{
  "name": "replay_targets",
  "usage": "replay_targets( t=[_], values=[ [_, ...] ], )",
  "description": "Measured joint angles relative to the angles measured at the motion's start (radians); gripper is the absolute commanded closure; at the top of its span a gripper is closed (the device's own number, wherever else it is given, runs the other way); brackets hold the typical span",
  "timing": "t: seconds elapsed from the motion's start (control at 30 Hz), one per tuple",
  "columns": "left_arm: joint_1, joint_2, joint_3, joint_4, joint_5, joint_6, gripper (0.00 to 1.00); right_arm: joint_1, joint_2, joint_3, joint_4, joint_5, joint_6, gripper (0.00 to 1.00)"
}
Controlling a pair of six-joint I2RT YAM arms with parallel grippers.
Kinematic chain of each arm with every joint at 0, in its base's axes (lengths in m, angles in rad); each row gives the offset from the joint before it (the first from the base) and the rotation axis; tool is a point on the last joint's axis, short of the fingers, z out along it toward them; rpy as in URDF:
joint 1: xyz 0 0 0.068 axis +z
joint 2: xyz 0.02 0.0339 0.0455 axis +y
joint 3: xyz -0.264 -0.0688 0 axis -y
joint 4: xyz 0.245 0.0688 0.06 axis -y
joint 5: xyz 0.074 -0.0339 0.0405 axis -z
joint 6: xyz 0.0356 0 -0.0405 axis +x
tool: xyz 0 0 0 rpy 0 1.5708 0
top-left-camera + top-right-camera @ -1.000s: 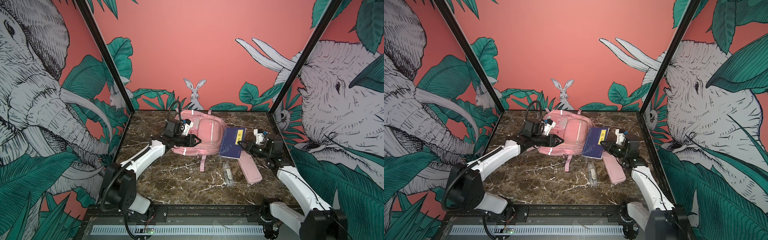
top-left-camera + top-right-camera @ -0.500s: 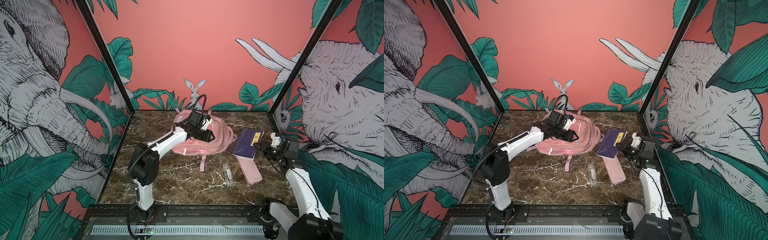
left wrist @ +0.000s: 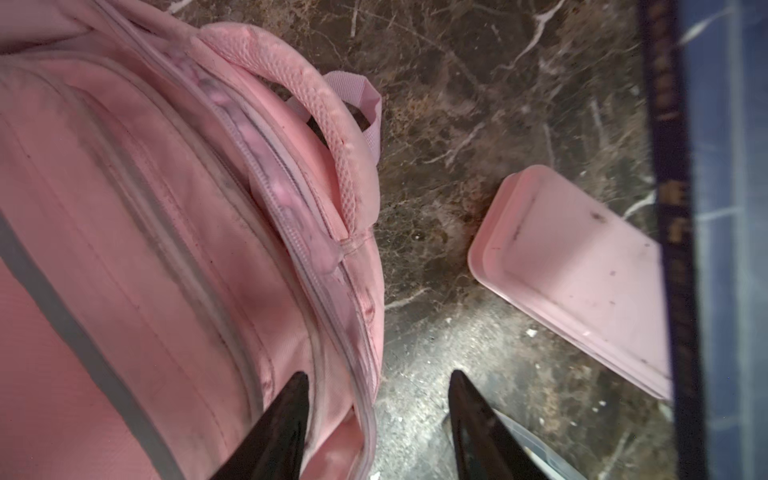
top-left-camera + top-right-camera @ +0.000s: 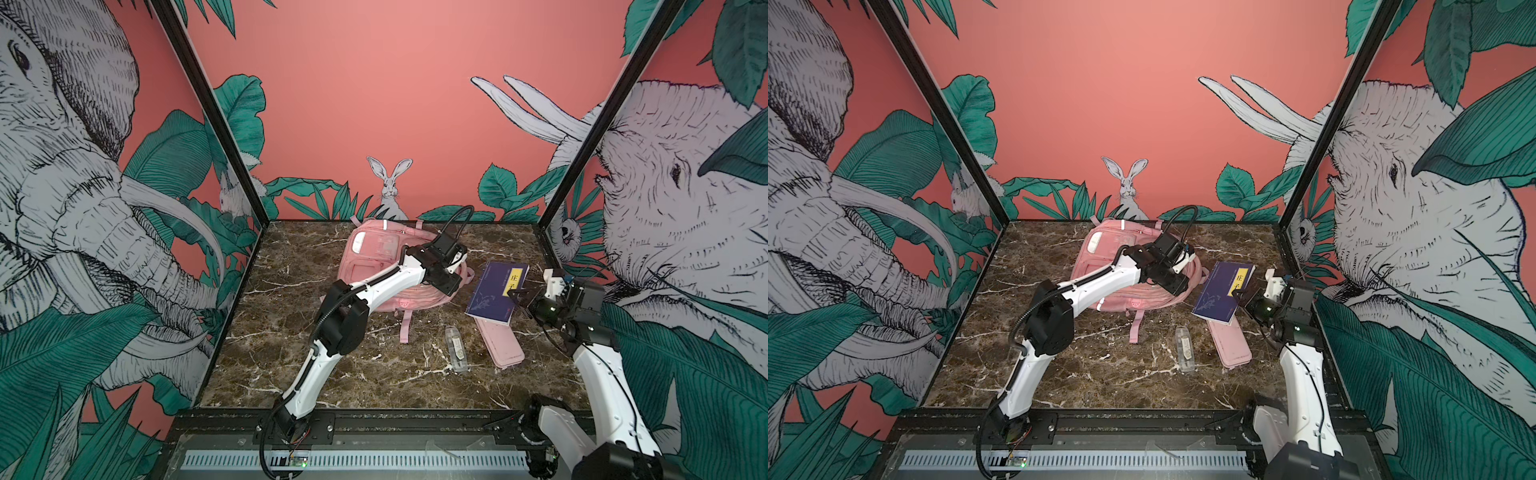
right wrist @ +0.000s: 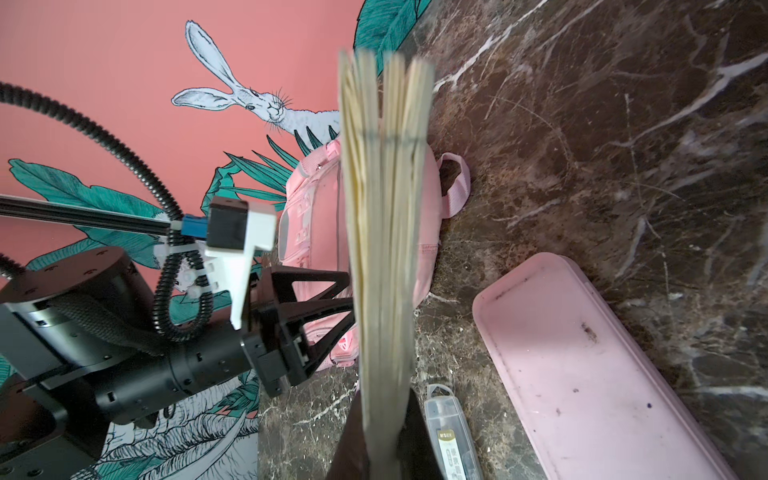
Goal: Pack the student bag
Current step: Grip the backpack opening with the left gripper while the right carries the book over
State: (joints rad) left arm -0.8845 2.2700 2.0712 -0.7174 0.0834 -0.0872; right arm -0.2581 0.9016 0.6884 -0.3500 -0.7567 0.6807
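The student bag [image 4: 376, 259] [image 4: 1106, 255] is a pink backpack lying flat at the back middle of the marble table. My left gripper [image 4: 449, 284] [image 4: 1175, 279] hovers at the bag's right edge, open; in the left wrist view [image 3: 376, 376] one finger is over the bag's [image 3: 145, 249] zipped rim and the other over bare table. My right gripper [image 4: 517, 297] [image 5: 384, 436] is shut on a dark blue book [image 4: 496, 291] [image 4: 1223, 291], held tilted off the table to the right of the bag, its page edges [image 5: 382, 208] facing the right wrist camera.
A flat pink pencil case [image 4: 498, 343] [image 3: 582, 282] [image 5: 602, 374] lies under and in front of the book. A small clear plastic box [image 4: 455, 347] [image 5: 449, 432] lies just left of it. A pink strap [image 4: 405, 328] trails forward from the bag. Walls enclose three sides.
My left arm swung from the bag's left side across to its right edge, and its jaws widened. My right gripper carried the book a little to the right.
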Motion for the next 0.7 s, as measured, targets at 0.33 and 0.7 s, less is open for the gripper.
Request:
replay_targets(
  t=[0.33, 0.7],
  values=[
    [-0.003, 0.048, 0.052, -0.048, -0.054, 0.034, 0.53, 0.0, -0.007, -0.026, 0.0, -0.012, 0.004, 1.0],
    [-0.001, 0.101, 0.082, -0.058, 0.016, 0.029, 0.75, 0.0, -0.007, -0.026, 0.0, -0.02, 0.005, 1.0]
  ],
)
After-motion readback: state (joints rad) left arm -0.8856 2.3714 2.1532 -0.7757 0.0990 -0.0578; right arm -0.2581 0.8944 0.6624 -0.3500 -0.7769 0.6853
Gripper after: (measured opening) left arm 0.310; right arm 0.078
